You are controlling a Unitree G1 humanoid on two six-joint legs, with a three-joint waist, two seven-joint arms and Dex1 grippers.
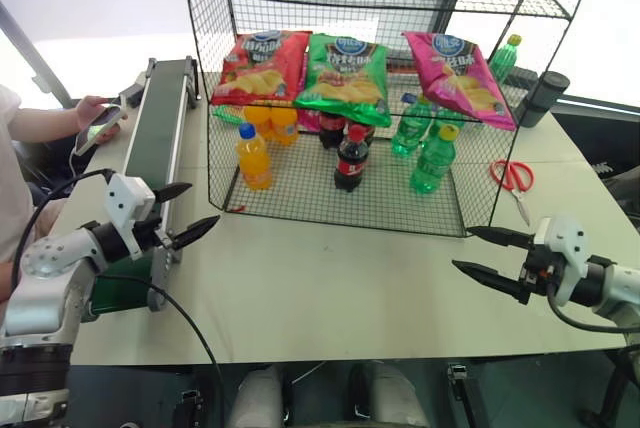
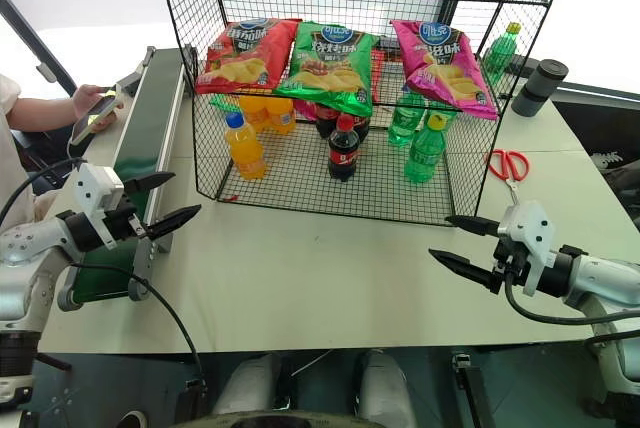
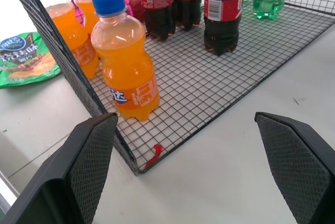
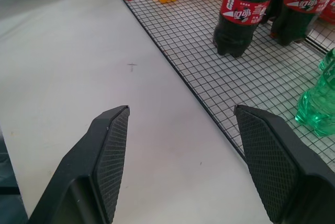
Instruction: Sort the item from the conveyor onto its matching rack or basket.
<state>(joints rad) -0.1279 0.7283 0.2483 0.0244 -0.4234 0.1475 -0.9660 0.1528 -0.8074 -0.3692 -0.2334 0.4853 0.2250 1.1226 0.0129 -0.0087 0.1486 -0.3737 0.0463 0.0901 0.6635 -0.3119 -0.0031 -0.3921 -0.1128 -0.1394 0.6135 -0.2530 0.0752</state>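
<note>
Magenta-pink crisps bag [image 1: 458, 78] lies on the black wire rack [image 1: 330, 188], middle tier, right of the green crisps bag [image 1: 347, 76] and red crisps bag [image 1: 262, 66]. We see the conveyor [image 1: 158, 138] left of the rack, belt bare. Left gripper [image 1: 187, 211] hangs beside the conveyor's near end, fingers spread, empty. Right gripper [image 1: 485, 253] sits in front of the rack, jaws apart, holding nothing. Risk, in our judgement: reaching in could topple the cola bottle [image 1: 350, 158] or snag wire.

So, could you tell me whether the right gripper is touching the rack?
Apart. In the right eye view the right gripper, fingers open, hangs over bare table, clear of the rack's front edge.
</note>
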